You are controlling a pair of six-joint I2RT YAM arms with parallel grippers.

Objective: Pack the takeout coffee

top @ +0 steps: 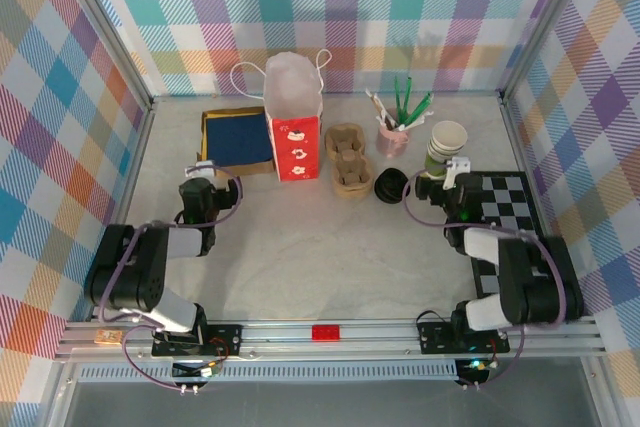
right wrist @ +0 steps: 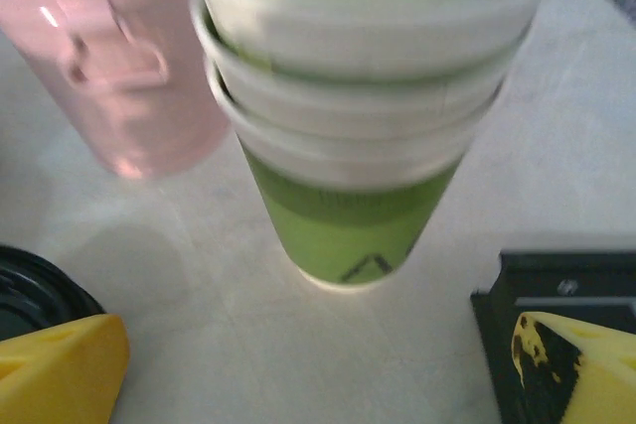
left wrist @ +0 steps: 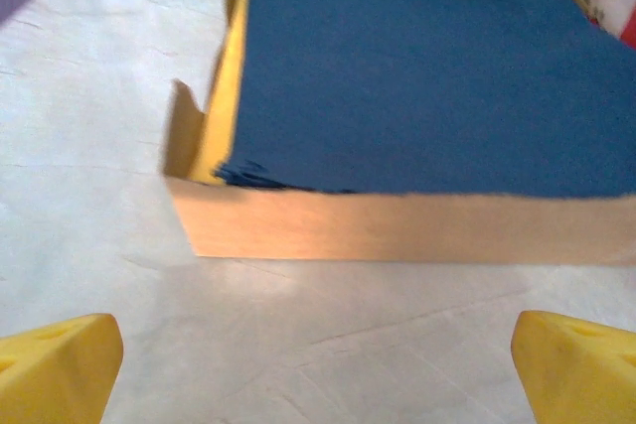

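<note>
The takeout coffee, a lidded cup, is out of view. A stack of lidless green paper cups [top: 446,147] with cream rims stands at the back right, seen close up as the cup stack [right wrist: 348,215] in the right wrist view. My right gripper [top: 452,171] is just in front of it, open [right wrist: 318,384], touching nothing. A loose black lid [top: 390,185] lies to the stack's left, and the lid [right wrist: 35,290] edges into the wrist view. The red paper bag [top: 295,137] stands upright at the back centre. My left gripper [top: 203,169] is open [left wrist: 318,384] over bare table.
A cardboard box of blue napkins [top: 238,139] lies left of the bag, directly ahead of the left gripper [left wrist: 417,96]. A brown cup carrier [top: 348,159] sits right of the bag. A pink mug [top: 392,135] holds utensils. A checkerboard mat [top: 505,205] lies at the right.
</note>
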